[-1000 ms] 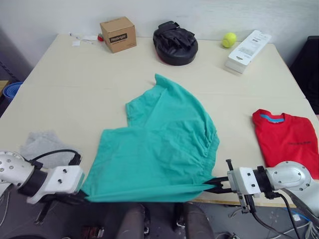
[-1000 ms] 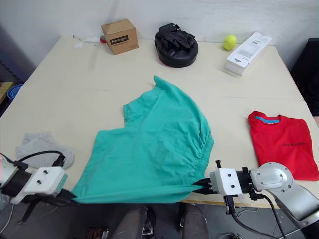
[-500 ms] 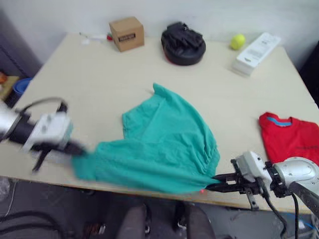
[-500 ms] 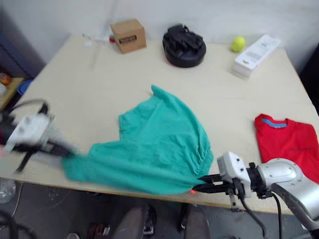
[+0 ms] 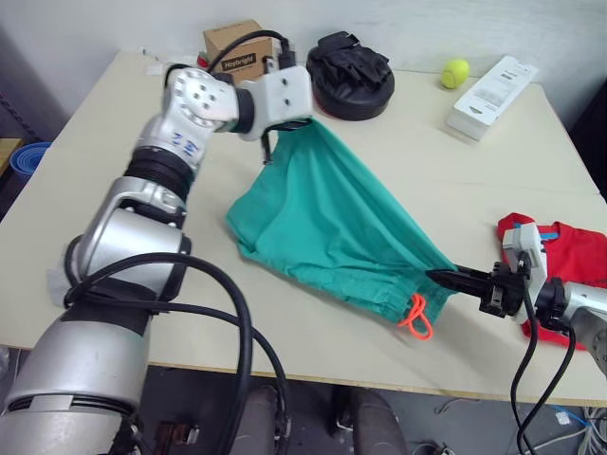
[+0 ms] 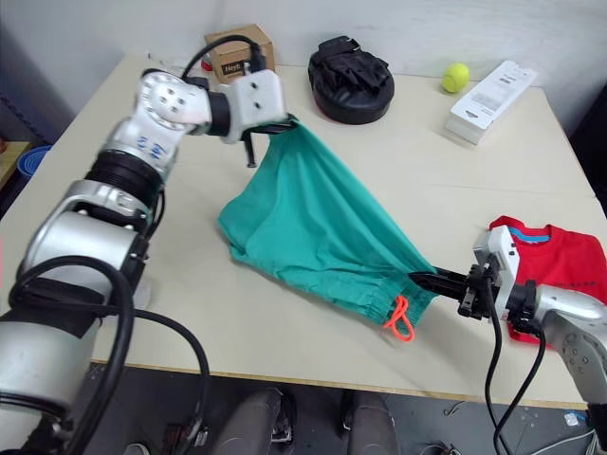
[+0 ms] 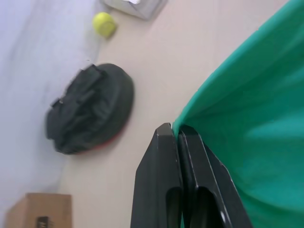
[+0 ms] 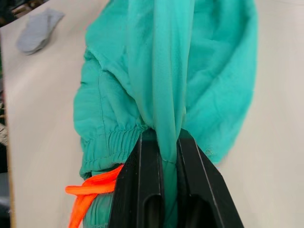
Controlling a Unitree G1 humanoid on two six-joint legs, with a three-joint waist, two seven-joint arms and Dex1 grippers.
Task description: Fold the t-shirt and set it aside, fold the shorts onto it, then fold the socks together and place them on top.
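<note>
Soft, even light falls from above on the pale counter (image 5: 142, 227), bright with no harsh glare; only the white box (image 5: 487, 83) looks nearly washed out. Shadows are faint and short: a thin dark rim under the shorts (image 5: 332, 223) and a soft one beside the black pad (image 5: 353, 68). Both head views are sharp around the shorts. The left wrist view is soft, the tennis ball (image 7: 104, 23) and black pad behind the shorts blurred. In the right wrist view the cloth folds are crisp and the socks (image 8: 37, 33) beyond the shorts slightly hazy
</note>
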